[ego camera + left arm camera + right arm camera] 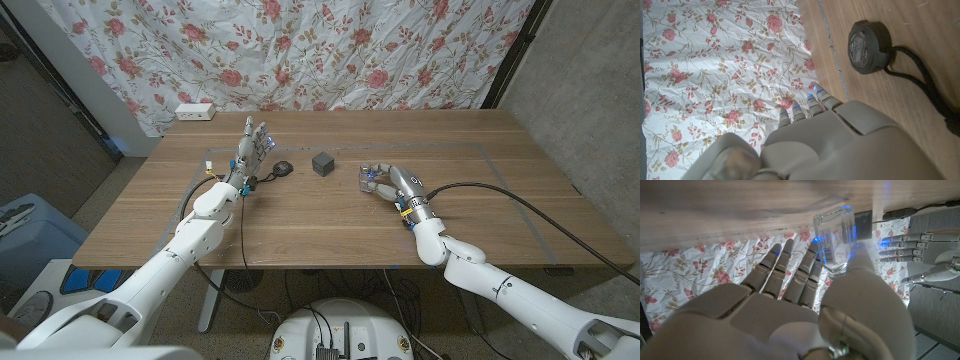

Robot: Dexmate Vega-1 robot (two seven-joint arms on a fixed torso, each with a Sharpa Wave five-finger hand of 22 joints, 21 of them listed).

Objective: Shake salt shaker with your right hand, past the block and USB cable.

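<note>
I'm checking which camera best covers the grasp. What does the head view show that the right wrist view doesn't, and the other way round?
Head view alone: the dark block on the wooden table, the black round USB cable reel beside the upright, open left hand, and a white power strip at the far edge.
Right wrist view alone: the clear glass salt shaker seen up close against the fingers.
Both: the right hand at the shaker, and the floral curtain.
</note>
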